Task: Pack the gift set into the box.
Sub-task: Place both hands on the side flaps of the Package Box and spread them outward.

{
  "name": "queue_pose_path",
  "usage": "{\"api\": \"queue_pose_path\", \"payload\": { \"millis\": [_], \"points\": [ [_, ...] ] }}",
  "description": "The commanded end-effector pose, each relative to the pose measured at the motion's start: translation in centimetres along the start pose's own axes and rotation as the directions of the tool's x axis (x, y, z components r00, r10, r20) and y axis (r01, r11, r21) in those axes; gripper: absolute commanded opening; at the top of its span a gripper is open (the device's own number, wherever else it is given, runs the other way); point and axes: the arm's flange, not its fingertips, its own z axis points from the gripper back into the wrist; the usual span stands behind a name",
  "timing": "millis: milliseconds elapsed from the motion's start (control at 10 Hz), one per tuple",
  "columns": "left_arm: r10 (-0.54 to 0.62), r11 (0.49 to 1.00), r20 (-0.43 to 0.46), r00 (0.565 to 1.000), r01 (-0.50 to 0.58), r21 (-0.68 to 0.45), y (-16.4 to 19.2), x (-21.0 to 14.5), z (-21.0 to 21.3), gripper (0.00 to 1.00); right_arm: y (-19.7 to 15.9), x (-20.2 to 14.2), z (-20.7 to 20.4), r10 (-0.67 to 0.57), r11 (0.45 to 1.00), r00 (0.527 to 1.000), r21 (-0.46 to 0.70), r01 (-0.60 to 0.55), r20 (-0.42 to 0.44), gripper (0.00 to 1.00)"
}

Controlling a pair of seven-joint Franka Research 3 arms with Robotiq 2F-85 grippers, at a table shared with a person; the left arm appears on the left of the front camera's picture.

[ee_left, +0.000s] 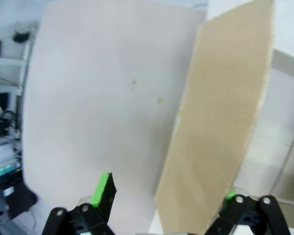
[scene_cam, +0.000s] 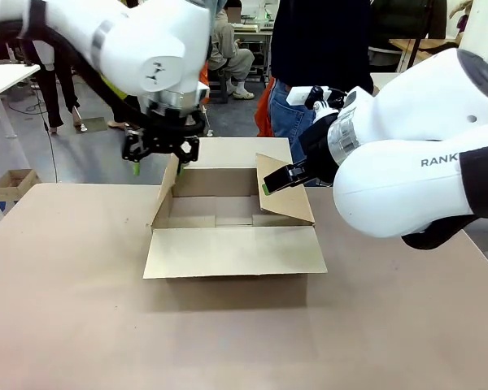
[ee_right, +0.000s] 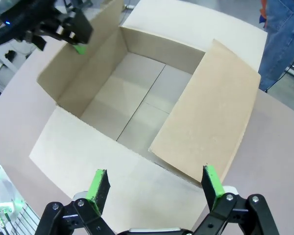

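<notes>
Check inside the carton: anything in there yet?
Nothing visible inside the carton: just the bare cardboard floor with its seams. The right flap leans inward and hides the strip of floor beneath it.

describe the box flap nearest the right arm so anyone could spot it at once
On the table, find the open brown carton in the middle. Its right flap, by the right gripper, jaws open, is the one. It alone slants inward over the opening: the left flap stands upright, the near flap and far flap lie flat outward.
</notes>
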Motion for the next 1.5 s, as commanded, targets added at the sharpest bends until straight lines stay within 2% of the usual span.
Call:
{"api": "queue_pose_path", "payload": {
  "millis": [0,100,200,500,600,700,1100,1200,1300,1400],
  "points": [
    [0.058,0.994,-0.046,0.997,-0.062,-0.093,4.7,0.1,-2.0,1.00,0.1,0.0,0.1,0.000,1.000,1.000,-0.002,0.000,-0.003,1.00],
    [0.065,0.987,-0.069,0.996,-0.074,-0.145,6.9,0.8,-2.5,1.00,0.1,0.0,0.1,0.000,1.000,1.000,-0.002,0.000,-0.003,1.00],
    [0.006,0.971,-0.083,0.997,-0.025,-0.237,9.4,1.3,-3.0,1.00,0.1,0.0,0.1,0.000,1.000,1.000,-0.002,0.000,-0.003,1.00],
    [-0.109,0.887,-0.136,0.985,0.035,-0.461,14.8,3.3,-7.2,1.00,0.1,0.0,0.1,0.000,1.000,1.000,-0.002,0.000,-0.003,1.00],
    [-0.191,0.803,-0.122,0.974,0.083,-0.590,16.6,4.6,-9.4,1.00,0.1,0.0,0.1,0.000,1.000,1.000,-0.002,0.000,-0.003,1.00],
    [-0.023,0.924,-0.100,0.995,-0.017,-0.383,13.1,3.5,-5.6,1.00,0.1,0.0,0.1,0.000,1.000,1.000,-0.002,0.000,-0.003,1.00],
    [-0.023,0.924,-0.100,0.995,-0.017,-0.383,13.1,3.5,-5.6,1.00,0.0,0.0,0.0,0.000,1.000,1.000,0.000,0.000,0.000,1.00],
    [-0.023,0.924,-0.100,0.995,-0.017,-0.383,13.1,3.5,-5.6,1.00,1.4,3.6,-1.8,0.007,0.990,0.990,-0.140,-0.027,-0.143,1.00],
    [-0.023,0.924,-0.100,0.995,-0.017,-0.383,13.1,3.5,-5.6,1.00,3.0,7.6,-3.3,0.010,0.986,0.967,-0.156,-0.052,-0.255,1.00],
    [-0.023,0.924,-0.100,0.995,-0.017,-0.383,13.1,3.5,-5.6,1.00,4.4,11.0,-4.5,-0.052,0.977,0.945,-0.213,-0.019,-0.323,1.00]
  ]
}}
